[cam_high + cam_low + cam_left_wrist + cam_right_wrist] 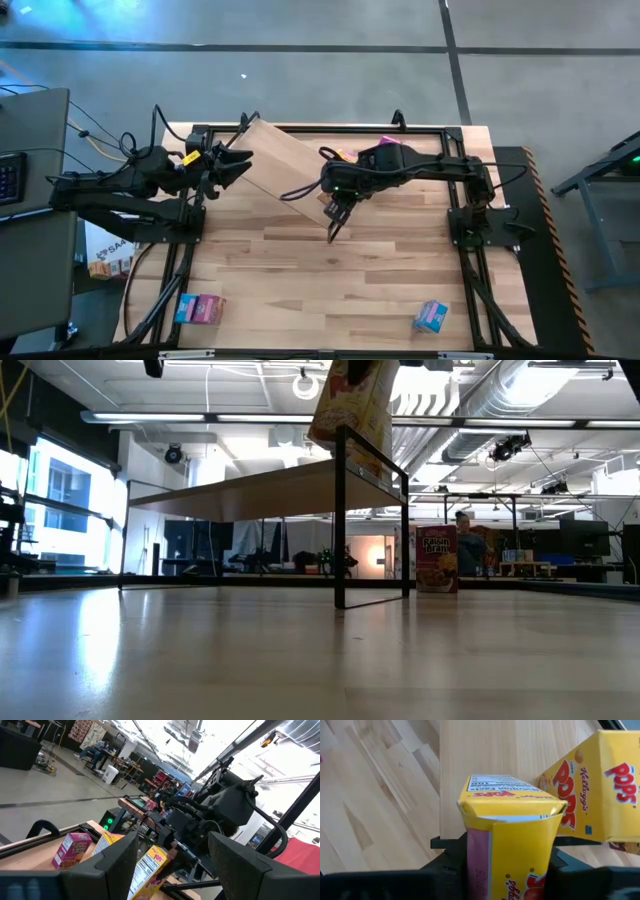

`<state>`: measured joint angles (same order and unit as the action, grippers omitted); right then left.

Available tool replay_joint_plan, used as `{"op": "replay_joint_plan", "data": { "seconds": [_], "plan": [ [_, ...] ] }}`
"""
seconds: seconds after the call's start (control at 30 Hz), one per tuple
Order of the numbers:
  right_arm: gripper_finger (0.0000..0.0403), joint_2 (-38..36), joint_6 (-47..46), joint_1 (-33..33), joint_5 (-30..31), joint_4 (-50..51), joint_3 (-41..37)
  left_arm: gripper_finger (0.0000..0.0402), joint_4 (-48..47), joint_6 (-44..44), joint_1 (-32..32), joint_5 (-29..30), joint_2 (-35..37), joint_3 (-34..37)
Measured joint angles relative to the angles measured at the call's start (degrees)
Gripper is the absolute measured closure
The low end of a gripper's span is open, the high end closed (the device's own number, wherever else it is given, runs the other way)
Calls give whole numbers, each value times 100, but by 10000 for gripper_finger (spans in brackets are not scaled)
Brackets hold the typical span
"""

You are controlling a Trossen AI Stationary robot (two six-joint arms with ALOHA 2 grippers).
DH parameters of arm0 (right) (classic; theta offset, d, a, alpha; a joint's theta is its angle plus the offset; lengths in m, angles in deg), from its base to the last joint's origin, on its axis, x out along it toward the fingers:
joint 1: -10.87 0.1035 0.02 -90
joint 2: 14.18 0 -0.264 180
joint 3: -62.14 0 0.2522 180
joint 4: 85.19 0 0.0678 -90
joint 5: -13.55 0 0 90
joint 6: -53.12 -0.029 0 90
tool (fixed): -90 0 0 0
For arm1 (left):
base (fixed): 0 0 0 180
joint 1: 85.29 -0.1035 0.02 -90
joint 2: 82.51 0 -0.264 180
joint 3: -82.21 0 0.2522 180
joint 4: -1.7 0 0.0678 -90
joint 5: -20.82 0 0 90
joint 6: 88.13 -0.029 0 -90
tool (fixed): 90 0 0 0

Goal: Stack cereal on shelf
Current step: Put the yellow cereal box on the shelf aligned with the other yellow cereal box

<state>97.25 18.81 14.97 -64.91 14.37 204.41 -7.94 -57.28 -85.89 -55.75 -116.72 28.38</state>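
The shelf [280,160], a light plywood board on a black wire frame [340,520], stands slantwise at the table's far side. My right gripper [507,870] reaches down over the shelf's right end [337,210], shut on a yellow cereal box [510,835]. A second yellow box [600,785] lies on the board beside it. A pink box [437,558] stands on the table behind the shelf. Two light blue boxes [200,308] [432,317] lie near the front edge. My left gripper [170,865] hangs open, holding nothing, at the shelf's left end [235,165]. My right gripper holds the yellow box between its two fingers, one on each of two opposite sides [470,860] near the box's upper end. The fingers slant steeply down from above. The box [350,405] stands slightly tilted over the board's end; whether its lower end rests there I cannot tell.
The striped wooden tabletop [340,280] lies bare between the shelf and the two blue boxes. Black arm mounts [480,220] stand at both table sides. A person [465,525] sits in the room beyond the table.
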Motion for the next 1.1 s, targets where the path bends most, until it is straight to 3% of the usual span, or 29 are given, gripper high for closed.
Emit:
{"op": "replay_joint_plan", "data": {
  "seconds": [0.33,1.1],
  "plan": [
    [212,-1,-36,2,151,30,-4,167,-1,-2,-2,-2,0,0],
    [208,-1,133,-100,449,-624,-4,167,-2,-12,0,-1,0,0]
  ]
}}
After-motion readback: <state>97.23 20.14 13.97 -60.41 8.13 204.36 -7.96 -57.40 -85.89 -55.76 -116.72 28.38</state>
